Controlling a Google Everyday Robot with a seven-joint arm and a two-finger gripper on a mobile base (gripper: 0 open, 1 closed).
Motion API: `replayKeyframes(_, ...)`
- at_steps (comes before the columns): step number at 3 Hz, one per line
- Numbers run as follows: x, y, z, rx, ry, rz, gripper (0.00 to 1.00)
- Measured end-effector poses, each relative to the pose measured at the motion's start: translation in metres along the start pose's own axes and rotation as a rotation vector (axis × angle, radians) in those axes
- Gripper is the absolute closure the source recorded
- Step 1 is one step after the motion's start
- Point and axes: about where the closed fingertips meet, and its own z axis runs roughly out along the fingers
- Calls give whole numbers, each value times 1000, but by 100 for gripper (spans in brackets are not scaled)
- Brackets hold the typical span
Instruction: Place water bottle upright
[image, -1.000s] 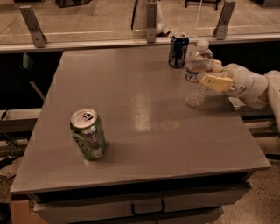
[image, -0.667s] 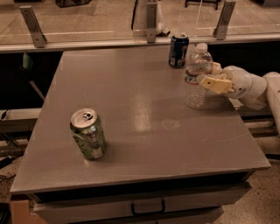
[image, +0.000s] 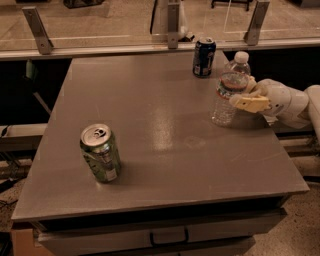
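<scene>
On your left, near the front of the grey worktop, a green soda can stands upright; its printing is too blurred to read. Further right, at the back edge, a dark blue can also stands upright, and you cannot make out its lettering either. Just right of it and nearer to you is the water bottle, at the worktop's right side. Its long axis is about vertical, with the white cap up and the base on the worktop. A thin label band circles its upper body, but the writing is not legible, and you cannot tell whether it holds any water. The gripper reaches in from the right and is letting go of the bottle at mid-height.
</scene>
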Motion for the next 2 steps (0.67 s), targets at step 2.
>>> replayKeyframes(2, -10, -2, -11, 36, 47, -34, 0)
